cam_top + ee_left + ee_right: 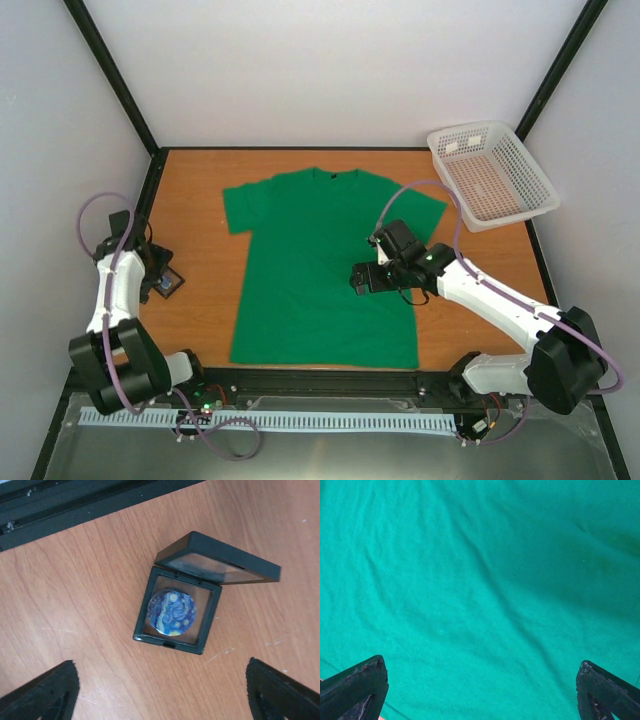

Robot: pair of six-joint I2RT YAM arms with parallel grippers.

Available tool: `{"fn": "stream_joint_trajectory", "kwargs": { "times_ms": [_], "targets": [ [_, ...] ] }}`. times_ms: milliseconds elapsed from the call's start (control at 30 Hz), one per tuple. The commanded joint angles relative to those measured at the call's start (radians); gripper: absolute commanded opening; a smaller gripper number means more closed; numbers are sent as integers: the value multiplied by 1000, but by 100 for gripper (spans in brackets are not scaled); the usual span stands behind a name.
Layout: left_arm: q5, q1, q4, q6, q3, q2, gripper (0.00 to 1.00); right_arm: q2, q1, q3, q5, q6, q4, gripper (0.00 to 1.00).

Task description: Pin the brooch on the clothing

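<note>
While white walls [330,70] box in the orange wooden table [200,190], the green T-shirt [310,260] lies flat, collar to the far edge, hem toward the arms, long axis running near to far. Over at its left, the round brooch [172,612] sits face up in an open black case [220,562]. The left gripper [160,695] hovers above it, jaws spread wide; the right gripper [480,690], equally spread, hangs over the shirt.

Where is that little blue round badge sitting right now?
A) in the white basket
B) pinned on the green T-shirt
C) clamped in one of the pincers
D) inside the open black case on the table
D: the left wrist view shows the brooch lying inside the black case, its lid raised, on the wooden table.
</note>
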Motion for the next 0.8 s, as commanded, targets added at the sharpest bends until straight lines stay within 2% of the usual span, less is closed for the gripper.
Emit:
{"fn": "stream_joint_trajectory", "kwargs": {
  "times_ms": [0,133,333,433,767],
  "targets": [
    [24,10,118,13,-57,-94,87,-25,-9,4,-35,-18,-24,100],
    [68,18,167,33,-75,-48,78,-29,-9,4,-39,-10,-51,100],
    [116,44,224,78,-93,27,74,-52,-9,10,-13,5,-92,100],
    [125,50,240,94,-108,53,68,-58,-9,4,-13,18,-93,100],
    [143,77,353,130,-163,83,70,-74,-9,-34,-19,45,-90,100]
  ]
}}
